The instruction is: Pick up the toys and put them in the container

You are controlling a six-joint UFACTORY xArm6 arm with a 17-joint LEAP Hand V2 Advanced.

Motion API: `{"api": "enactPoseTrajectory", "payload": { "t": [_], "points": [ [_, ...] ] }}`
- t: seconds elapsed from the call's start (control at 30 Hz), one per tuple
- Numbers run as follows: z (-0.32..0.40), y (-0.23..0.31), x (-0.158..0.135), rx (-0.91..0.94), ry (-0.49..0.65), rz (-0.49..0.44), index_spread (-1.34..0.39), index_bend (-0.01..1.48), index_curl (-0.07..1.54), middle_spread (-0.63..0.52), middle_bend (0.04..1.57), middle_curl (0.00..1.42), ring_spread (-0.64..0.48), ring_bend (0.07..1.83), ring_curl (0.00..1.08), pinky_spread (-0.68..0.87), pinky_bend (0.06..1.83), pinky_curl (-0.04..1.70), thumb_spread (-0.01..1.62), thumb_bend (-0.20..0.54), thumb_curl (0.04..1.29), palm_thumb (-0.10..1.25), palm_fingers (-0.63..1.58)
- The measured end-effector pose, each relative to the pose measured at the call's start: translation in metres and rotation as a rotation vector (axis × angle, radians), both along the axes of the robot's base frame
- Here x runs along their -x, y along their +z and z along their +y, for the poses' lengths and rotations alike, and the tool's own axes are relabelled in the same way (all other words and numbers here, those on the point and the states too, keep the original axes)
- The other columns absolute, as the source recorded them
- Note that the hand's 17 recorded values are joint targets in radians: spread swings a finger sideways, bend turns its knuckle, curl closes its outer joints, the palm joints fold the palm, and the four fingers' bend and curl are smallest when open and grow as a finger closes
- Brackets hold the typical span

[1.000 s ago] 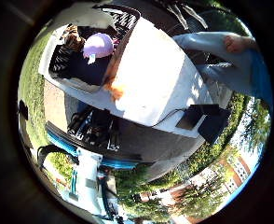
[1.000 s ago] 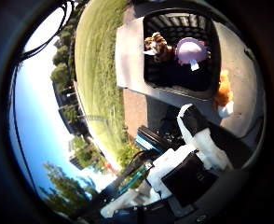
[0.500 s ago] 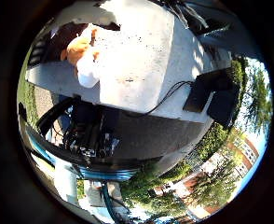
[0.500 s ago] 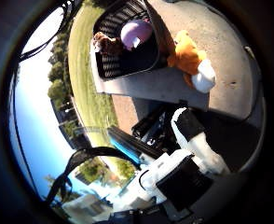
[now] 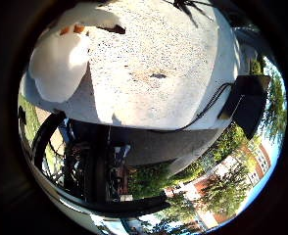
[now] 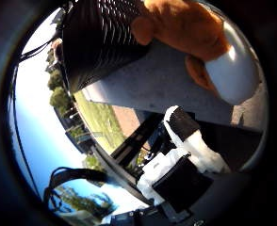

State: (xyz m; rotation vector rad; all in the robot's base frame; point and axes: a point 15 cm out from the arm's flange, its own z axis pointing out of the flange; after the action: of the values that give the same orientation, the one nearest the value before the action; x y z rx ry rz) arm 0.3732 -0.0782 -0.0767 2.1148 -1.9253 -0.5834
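Close under the palm, an orange and white plush toy (image 6: 195,33) lies on the pale speckled surface (image 5: 154,73), just beside the black ribbed container (image 6: 101,42). Part of the white and black hand (image 6: 185,155) shows at the edge of the thumb-side view; whether its fingers are curled, I cannot tell.
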Motion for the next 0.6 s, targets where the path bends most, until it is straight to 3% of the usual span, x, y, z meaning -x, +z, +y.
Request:
{"api": "enactPoseTrajectory", "payload": {
  "t": [0.2, 0.37, 0.5, 0.6],
  "points": [
    [0.025, -0.012, -0.012, 0.033, 0.029, -0.025, 0.0, 0.11, 0.2, 0.04, 0.33, 0.4, 0.21, 0.72, 0.4, 0.4, 0.76, 0.28, 1.12, -0.019, 0.37, 0.61, 0.43],
    [0.03, -0.014, -0.012, 0.039, 0.035, -0.019, -0.13, 0.11, 0.14, -0.06, 0.62, 0.55, 0.13, 1.06, 0.53, 0.36, 0.86, 0.33, 1.09, 0.007, 0.42, 0.75, 0.64],
    [0.03, -0.012, -0.015, 0.081, 0.062, -0.019, -0.27, 0.21, 0.07, -0.14, 0.85, 0.71, 0.04, 1.3, 0.66, 0.33, 1.0, 0.42, 1.06, 0.003, 0.47, 0.86, 0.73],
    [0.019, -0.011, -0.02, 0.132, 0.061, -0.03, -0.36, 0.34, 0.04, -0.19, 0.92, 0.79, 0.0, 1.35, 0.69, 0.31, 1.18, 0.5, 1.04, 0.007, 0.5, 0.93, 0.87]
  ]
}}
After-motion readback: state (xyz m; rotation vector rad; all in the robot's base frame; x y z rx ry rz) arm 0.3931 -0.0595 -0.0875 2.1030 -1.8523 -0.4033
